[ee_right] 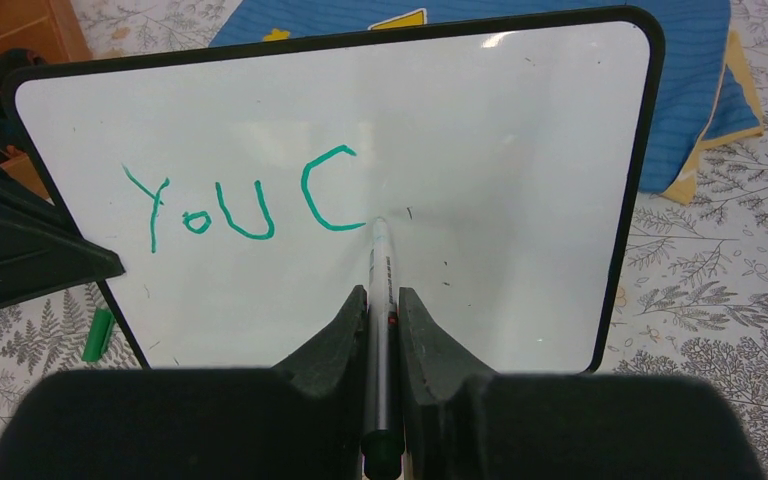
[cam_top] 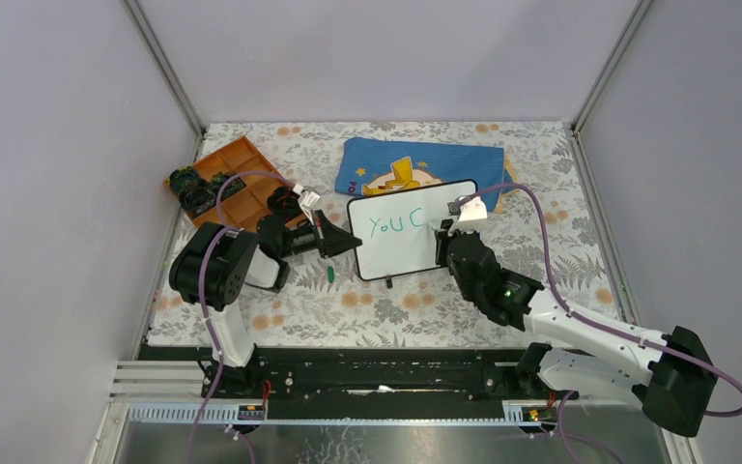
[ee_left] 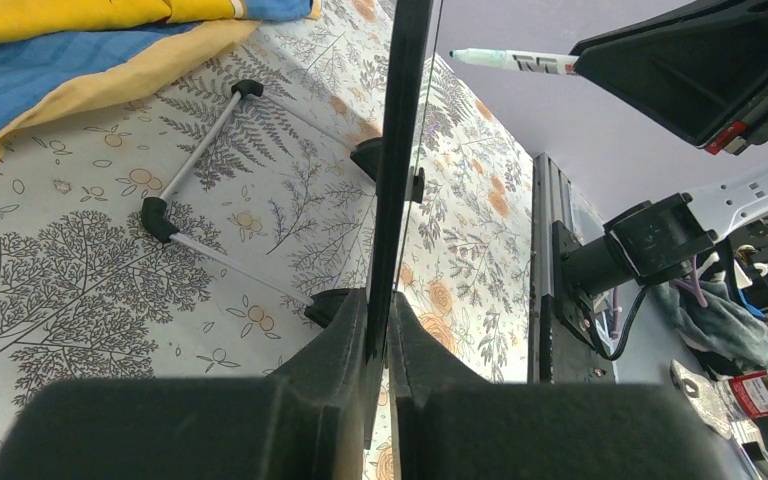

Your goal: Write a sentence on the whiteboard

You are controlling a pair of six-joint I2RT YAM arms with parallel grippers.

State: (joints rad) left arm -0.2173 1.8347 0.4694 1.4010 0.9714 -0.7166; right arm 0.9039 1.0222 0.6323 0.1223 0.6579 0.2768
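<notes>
At mid-table, before the blue cloth (cam_top: 449,158), the whiteboard (cam_top: 411,237) stands propped, the sentence (ee_right: 245,205) reading "YoU C". Left gripper (ee_left: 380,312) pinches its edge; right gripper (ee_right: 381,300) clamps a marker (ee_right: 379,255), tip touching board. Excess pressure could pivot the board, distorting letters.

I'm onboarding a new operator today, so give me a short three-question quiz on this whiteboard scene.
1. True or false: the left gripper clamps the whiteboard by its edge.
2. What does the right gripper hold? A) cloth B) marker C) tray
3. Fill in: the green writing on the board so far reads ____.

Key: 1 true; 2 B; 3 "YoU C".
</notes>
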